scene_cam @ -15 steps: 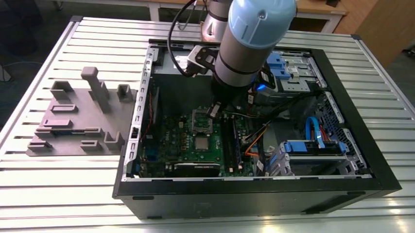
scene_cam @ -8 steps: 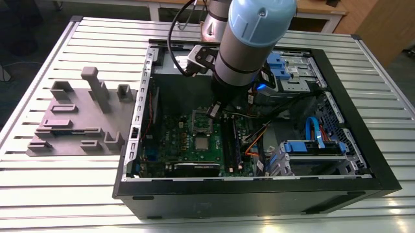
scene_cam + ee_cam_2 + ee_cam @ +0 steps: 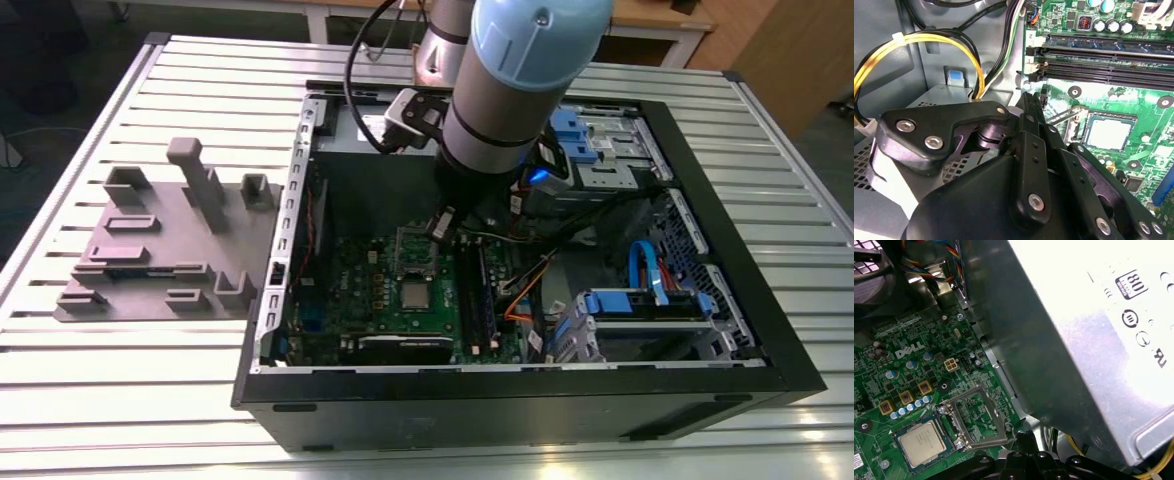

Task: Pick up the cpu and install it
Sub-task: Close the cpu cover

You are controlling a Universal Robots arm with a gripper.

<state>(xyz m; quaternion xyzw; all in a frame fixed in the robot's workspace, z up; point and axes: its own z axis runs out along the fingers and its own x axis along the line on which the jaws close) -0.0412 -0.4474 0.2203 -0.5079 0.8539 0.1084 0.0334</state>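
Observation:
The cpu lies flat in its socket on the green motherboard, its pale metal top facing up; both wrist views show it too. The socket's metal frame stands swung open beside the chip, on the side toward the power supply. My gripper is down inside the case, its fingers closed to a narrow tip with nothing visible between them. That tip sits at the far edge of the open frame, right by the thin socket lever, and holds no chip. The arm covers most of the gripper in the exterior view.
The open computer case lies on a slatted metal table. The silver power supply stands close beside the gripper. Yellow and black cables run nearby. Memory slots flank the socket. A grey fixture block sits at the exterior view's left.

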